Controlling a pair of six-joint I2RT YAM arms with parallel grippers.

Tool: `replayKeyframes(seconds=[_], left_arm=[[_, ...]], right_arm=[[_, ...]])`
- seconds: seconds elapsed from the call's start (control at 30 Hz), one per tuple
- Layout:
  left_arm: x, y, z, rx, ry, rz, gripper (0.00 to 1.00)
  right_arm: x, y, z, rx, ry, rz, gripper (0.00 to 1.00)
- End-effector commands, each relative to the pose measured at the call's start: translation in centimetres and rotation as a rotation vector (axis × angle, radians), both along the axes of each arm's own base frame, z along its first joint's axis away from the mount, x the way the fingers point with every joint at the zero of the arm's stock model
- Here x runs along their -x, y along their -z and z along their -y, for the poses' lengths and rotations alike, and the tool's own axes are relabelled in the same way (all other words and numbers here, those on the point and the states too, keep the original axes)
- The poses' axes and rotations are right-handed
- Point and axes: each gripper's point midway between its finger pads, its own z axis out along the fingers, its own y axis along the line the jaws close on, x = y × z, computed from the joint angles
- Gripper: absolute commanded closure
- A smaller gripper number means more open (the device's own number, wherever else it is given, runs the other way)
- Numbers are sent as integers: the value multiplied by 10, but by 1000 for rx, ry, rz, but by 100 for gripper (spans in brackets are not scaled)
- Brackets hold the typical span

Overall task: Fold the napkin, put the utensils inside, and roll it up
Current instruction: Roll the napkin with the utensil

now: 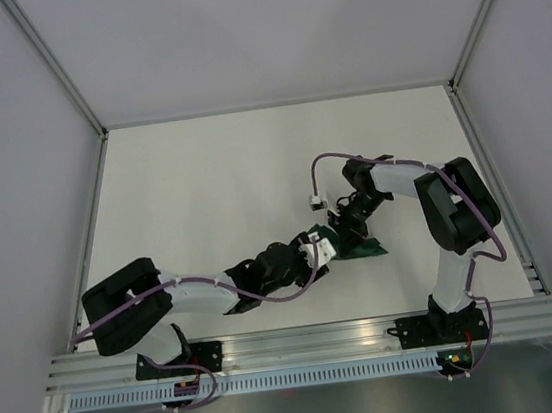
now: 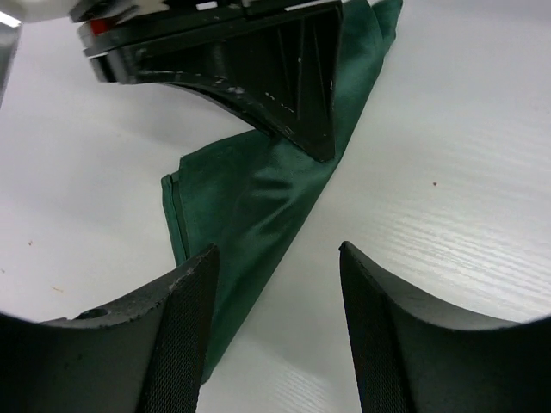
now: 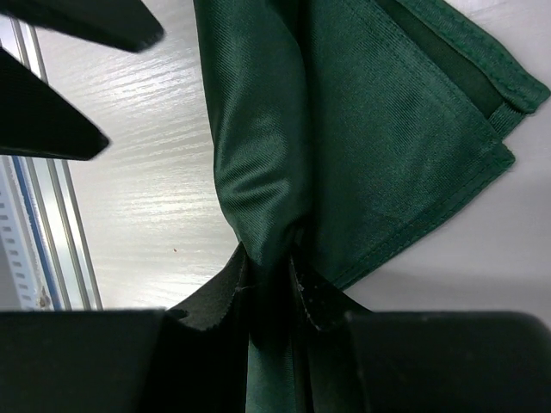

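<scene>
The dark green napkin [image 1: 360, 249] is bunched and folded on the white table, mostly hidden under the two gripper heads in the top view. My right gripper [image 3: 274, 267] is shut on a gathered fold of the napkin [image 3: 362, 129]. My left gripper [image 2: 277, 258] is open and empty, its left finger over the napkin's narrow end [image 2: 250, 215], just short of the right gripper's finger [image 2: 284, 77]. The orange-red utensil is not in view.
The aluminium rail [image 1: 313, 341] runs along the table's near edge, also at the left of the right wrist view [image 3: 43, 224]. Grey walls enclose the table on three sides. The left gripper's fingers [image 3: 52, 77] show at the top left of the right wrist view.
</scene>
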Motion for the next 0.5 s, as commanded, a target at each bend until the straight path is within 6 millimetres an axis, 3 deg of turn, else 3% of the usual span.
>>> replayKeyframes(seconds=[0.0, 0.2, 0.47], left_arm=[[-15, -10, 14, -84, 21, 199, 37], [-28, -3, 25, -154, 25, 311, 37], [-25, 31, 33, -280, 70, 335, 38]], right_arm=[[11, 41, 23, 126, -69, -10, 87], [9, 44, 25, 137, -63, -14, 87], [7, 45, 27, 141, -55, -26, 87]])
